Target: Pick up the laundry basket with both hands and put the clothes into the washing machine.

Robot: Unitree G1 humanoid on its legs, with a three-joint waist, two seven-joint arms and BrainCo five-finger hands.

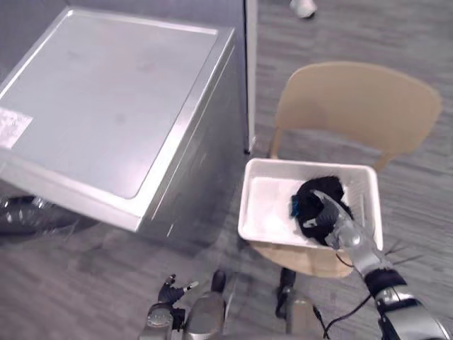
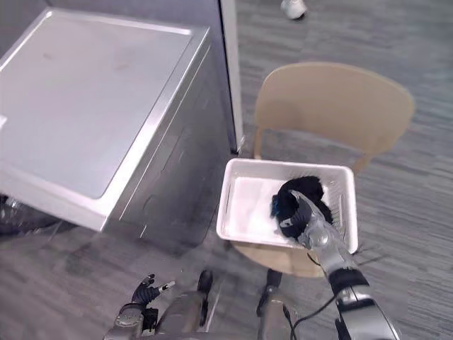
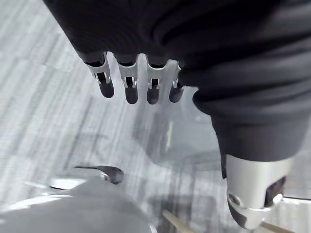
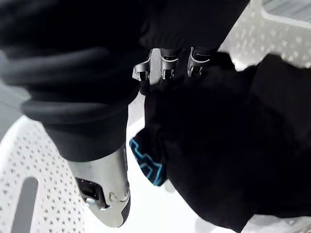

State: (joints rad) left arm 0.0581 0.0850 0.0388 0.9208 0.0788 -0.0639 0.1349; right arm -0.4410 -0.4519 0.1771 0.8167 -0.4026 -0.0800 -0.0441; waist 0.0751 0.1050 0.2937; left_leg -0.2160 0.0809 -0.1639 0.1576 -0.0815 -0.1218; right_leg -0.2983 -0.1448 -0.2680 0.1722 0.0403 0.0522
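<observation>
your right hand [image 2: 318,230] is open just over the black clothes [image 2: 284,205] in the basket [image 2: 237,212], not gripping yet; clench fully before lifting. your left hand [image 2: 145,290] hangs relaxed, empty.

One washer [image 1: 106,92], one basket [image 1: 245,207], one chair [image 1: 354,106], one garment [image 1: 316,200]

No text can be read here. A white label [image 1: 12,128] stands on the top of the washing machine [image 1: 106,92], near its left edge; its print is too small to make out. The black clothes [image 4: 233,145] in the laundry basket [image 1: 256,212] bear a bright blue marking [image 4: 146,164], possibly lettering, though too folded to tell.
</observation>
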